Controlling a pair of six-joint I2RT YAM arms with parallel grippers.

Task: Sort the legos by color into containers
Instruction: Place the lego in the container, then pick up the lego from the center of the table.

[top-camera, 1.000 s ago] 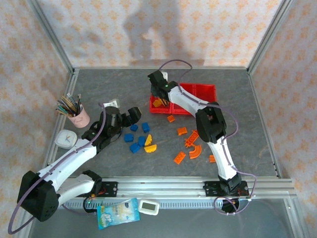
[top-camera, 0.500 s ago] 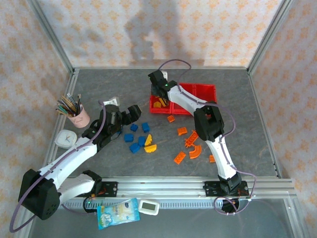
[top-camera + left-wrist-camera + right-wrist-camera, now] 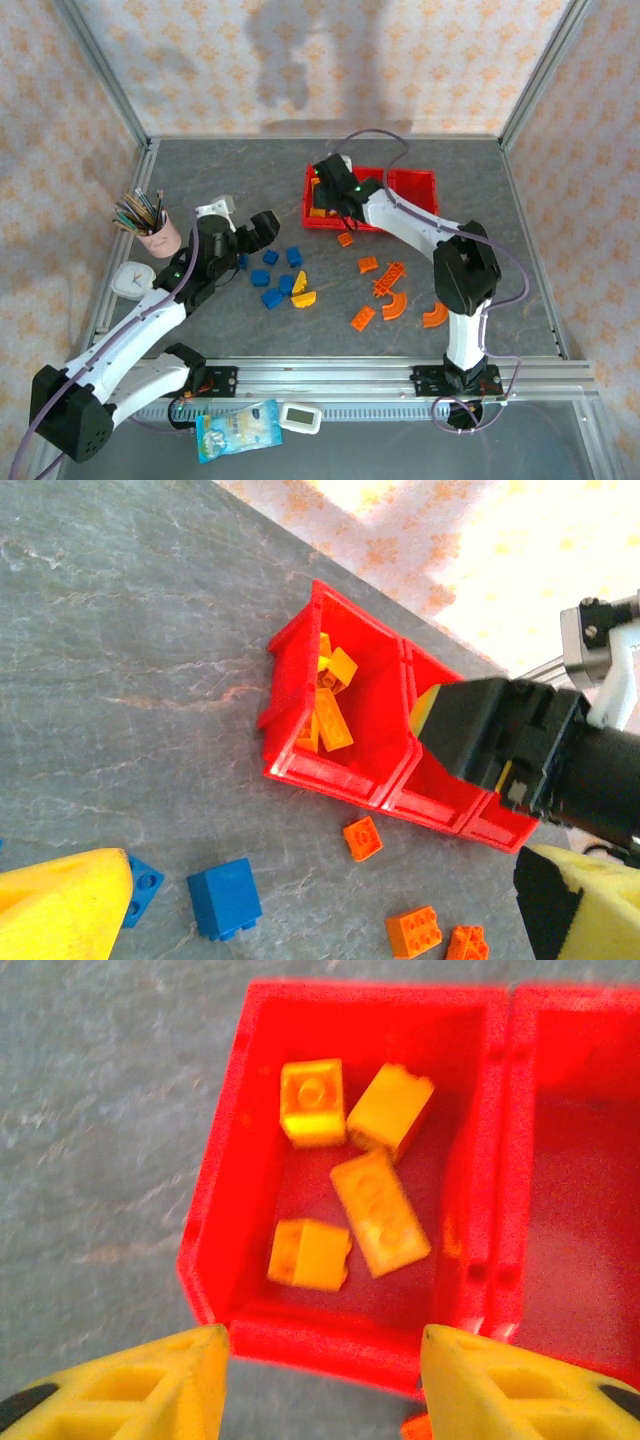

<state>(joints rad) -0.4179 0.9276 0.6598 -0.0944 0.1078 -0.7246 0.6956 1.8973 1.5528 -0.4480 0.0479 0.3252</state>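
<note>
Right claw (image 3: 326,194) above containers (image 3: 420,177); left claw (image 3: 257,232) near blue legos (image 3: 271,277).

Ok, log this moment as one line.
right gripper: open over end bin | end bin: four orange legos | left gripper: open near blue legos | table: more legos loose
</note>
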